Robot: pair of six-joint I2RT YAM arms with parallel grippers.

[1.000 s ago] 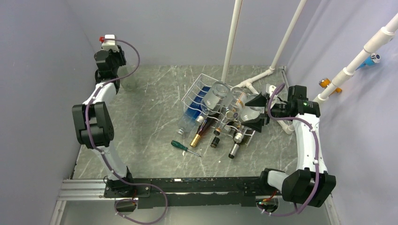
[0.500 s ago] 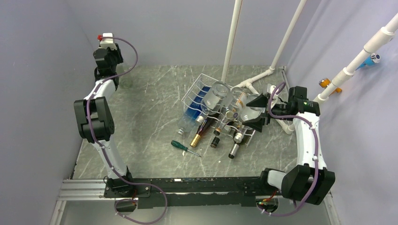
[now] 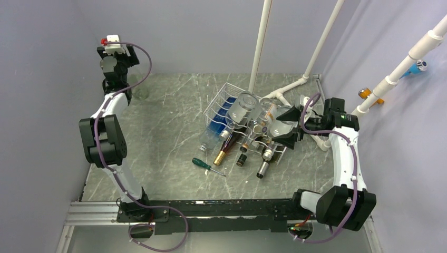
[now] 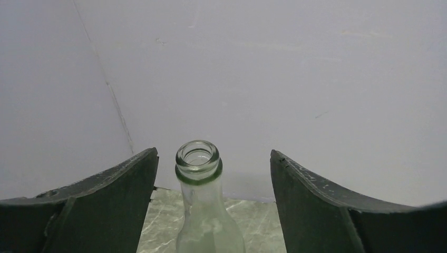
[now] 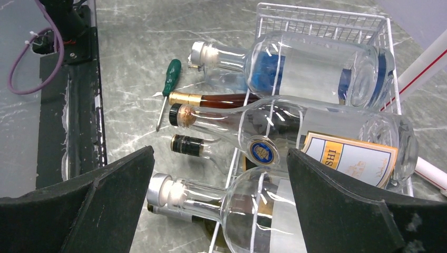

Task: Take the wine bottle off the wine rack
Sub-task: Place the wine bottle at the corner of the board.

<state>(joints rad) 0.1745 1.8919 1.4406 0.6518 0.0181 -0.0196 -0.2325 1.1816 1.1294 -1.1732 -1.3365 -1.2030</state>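
Top external: screwdriver (image 3: 207, 166) near wine rack (image 3: 215, 101), white pipes (image 3: 259, 47) behind.

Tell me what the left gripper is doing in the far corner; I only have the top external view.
Observer: The left gripper is open, its fingers on either side of an upright clear glass bottle, not touching it.
Operator: Capped?
Observer: No, the mouth is open.
Operator: And the right gripper?
Observer: The right gripper is open, facing the wine rack; one racked bottle has a label showing the letters ISHI.
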